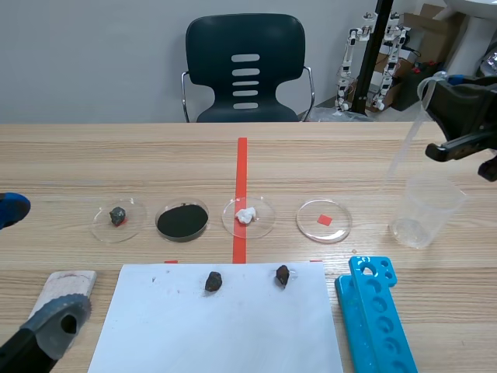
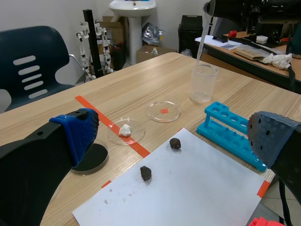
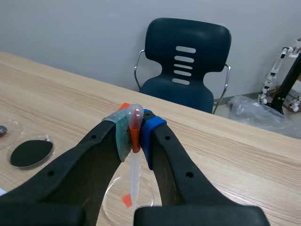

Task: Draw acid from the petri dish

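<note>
Pipette (image 3: 134, 174) is clenched at bulb by right tool (image 3: 135, 123), raised over beaker (image 1: 425, 210). Petri dish (image 1: 307, 225) w/ red scrap (image 1: 324, 220) lies on table (image 1: 155, 155) nearby. Light, soft plastic, so gentle squeeze is advised. Left tool (image 2: 171, 134) is released.

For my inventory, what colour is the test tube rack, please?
The test tube rack is bright blue, clearest in the scene view.

Wood-grain table (image 1: 116, 155), clear plastic pipette (image 3: 134, 174), matt white paper (image 1: 217, 334)
</note>
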